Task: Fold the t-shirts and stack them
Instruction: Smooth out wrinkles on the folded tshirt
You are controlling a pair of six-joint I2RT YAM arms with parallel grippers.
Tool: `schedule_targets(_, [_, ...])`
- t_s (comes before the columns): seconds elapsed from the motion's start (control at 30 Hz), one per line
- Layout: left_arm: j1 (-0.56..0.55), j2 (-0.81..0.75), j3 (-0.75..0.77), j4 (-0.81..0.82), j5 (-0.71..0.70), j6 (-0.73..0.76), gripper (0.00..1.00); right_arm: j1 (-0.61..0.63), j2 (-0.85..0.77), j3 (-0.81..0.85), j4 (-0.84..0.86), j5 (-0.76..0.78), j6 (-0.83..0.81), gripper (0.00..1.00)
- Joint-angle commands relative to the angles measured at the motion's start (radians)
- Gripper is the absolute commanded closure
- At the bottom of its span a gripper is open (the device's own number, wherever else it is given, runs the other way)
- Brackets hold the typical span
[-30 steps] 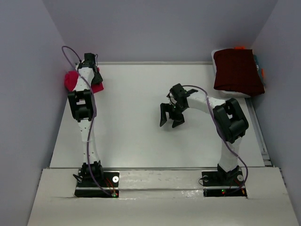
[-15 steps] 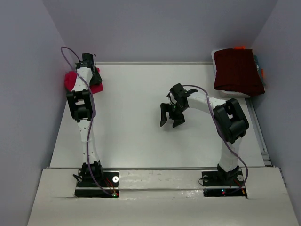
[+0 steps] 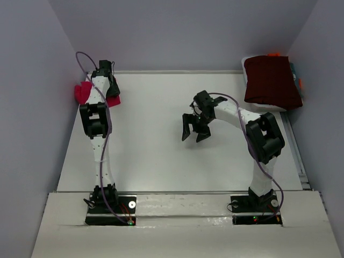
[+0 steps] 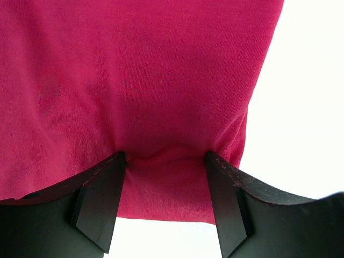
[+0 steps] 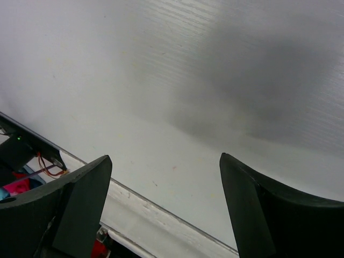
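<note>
A crimson-pink t-shirt (image 3: 81,92) lies bunched at the table's far left edge, partly hidden by my left arm. In the left wrist view the t-shirt (image 4: 140,80) fills most of the frame. My left gripper (image 3: 111,91) is on it; its jaws (image 4: 164,161) stand partly closed, with a ridge of the cloth puckered between the fingertips near the shirt's lower edge. A folded dark maroon t-shirt (image 3: 271,80) lies at the far right corner. My right gripper (image 3: 194,134) hangs open and empty over the middle of the table, with nothing between its fingers (image 5: 164,166).
The maroon t-shirt rests on a white holder (image 3: 267,107), with orange and teal items (image 3: 299,83) beside it. Walls close in on the left, back and right. The table's near rail and the left arm's base with red wires (image 5: 32,166) show in the right wrist view.
My left gripper has shifted a little to the right and the pink cloth under it has changed shape. My right gripper has moved slightly toward the back.
</note>
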Motion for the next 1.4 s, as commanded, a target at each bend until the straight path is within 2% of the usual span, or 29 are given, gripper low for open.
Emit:
schedule_targets(0.0, [-0.033, 0.068, -0.033, -0.11, 0.031, 0.02, 0.27, -0.001, -0.017, 0.077, -0.055, -0.029, 0.014, 0.13])
schedule_targets(0.2, [-0.033, 0.071, -0.004, -0.112, 0.015, 0.016, 0.26, -0.001, -0.021, 0.112, -0.075, -0.006, 0.017, 0.13])
schedule_targets(0.33, [-0.033, 0.028, -0.01, -0.093, -0.024, 0.002, 0.21, -0.001, -0.052, 0.101, -0.053, 0.036, 0.02, 0.12])
schedule_targets(0.43, [-0.033, -0.058, -0.038, -0.058, -0.087, -0.021, 0.17, -0.001, -0.069, 0.095, -0.027, 0.057, 0.021, 0.11])
schedule_targets(0.57, [-0.051, -0.214, -0.073, -0.009, -0.103, -0.04, 0.16, -0.001, -0.1, 0.112, -0.009, 0.085, 0.026, 0.11])
schedule_targets(0.67, [-0.089, -0.332, -0.088, 0.025, -0.06, -0.046, 0.14, -0.001, -0.138, 0.132, -0.004, 0.135, 0.015, 0.1])
schedule_targets(0.83, [-0.221, -0.431, -0.116, 0.017, -0.054, -0.024, 0.1, -0.001, -0.19, 0.163, 0.019, 0.189, 0.006, 0.0])
schedule_targets(0.93, [-0.276, -0.498, -0.217, 0.036, -0.018, -0.026, 0.1, -0.001, -0.195, 0.163, 0.011, 0.185, 0.027, 0.0])
schedule_targets(1.13, [-0.439, -0.653, -0.605, 0.158, 0.063, -0.067, 0.11, -0.001, -0.259, 0.042, 0.08, 0.221, 0.081, 0.0])
schedule_targets(1.23, [-0.496, -0.705, -0.673, 0.183, 0.084, -0.098, 0.11, -0.001, -0.268, 0.023, 0.088, 0.257, 0.08, 0.0])
schedule_targets(1.37, [-0.556, -0.794, -0.838, 0.289, 0.23, -0.155, 0.1, -0.01, -0.284, 0.012, 0.088, 0.301, 0.107, 0.0])
